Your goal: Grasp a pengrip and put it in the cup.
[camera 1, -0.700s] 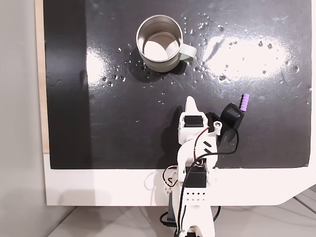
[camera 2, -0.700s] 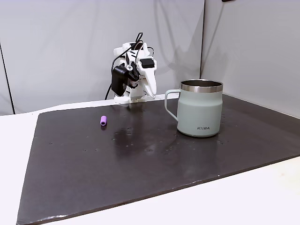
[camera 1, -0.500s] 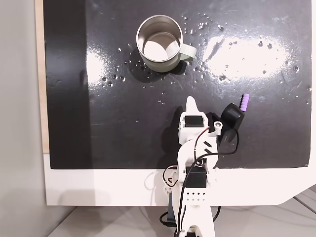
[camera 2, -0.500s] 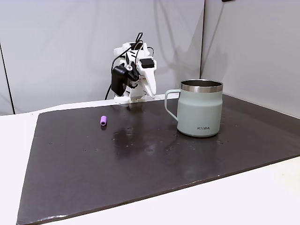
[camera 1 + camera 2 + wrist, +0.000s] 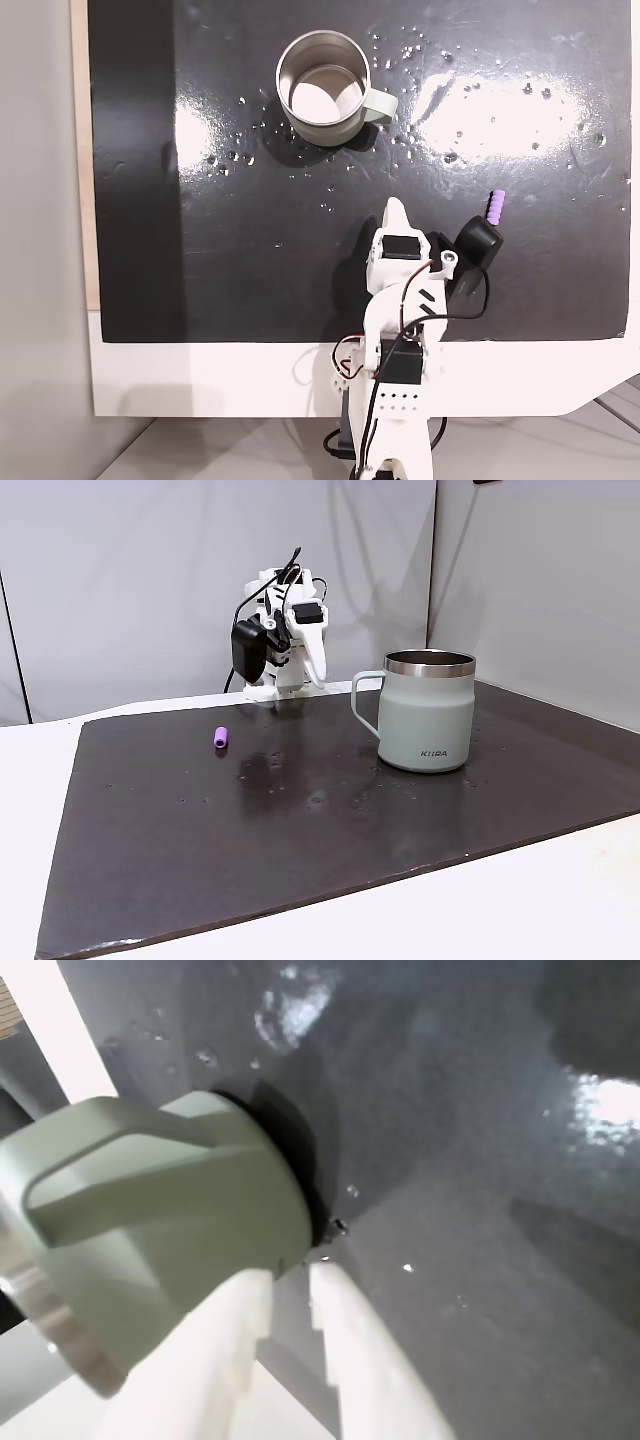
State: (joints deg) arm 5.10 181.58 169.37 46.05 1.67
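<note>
Since the earlier frames the arm (image 5: 398, 330) is shifting: in a fixed view from above its wrist and black camera block (image 5: 478, 245) are sitting slightly lower and more to the right, and in a fixed view from the side the camera block (image 5: 245, 650) is now hanging higher and more upright. Pengrip and cup are lying where they were.

Gripper (image 5: 290, 1275) is showing in the wrist view as two pale fingers (image 5: 345, 1345) with a narrow gap between the tips; nothing is sitting between them, so they are nearly closed on air. From above the gripper (image 5: 397, 210) is pointing up the picture as one white tip; from the side the gripper (image 5: 318, 675) is pointing down over the far edge of the mat.

Pengrip (image 5: 494, 207) is lying on the black mat (image 5: 200, 250), to the right of the fingertips and apart from them, just above the camera block. In the side view the pengrip (image 5: 221, 737) is lying left of and nearer than the fingers.

Cup (image 5: 322, 75) is standing upright, well beyond the fingertips and slightly left from above, handle to the right. In the wrist view the cup (image 5: 160, 1220) is looming just left of the fingers. From the side, the cup (image 5: 428, 712) is standing right of them.
</note>
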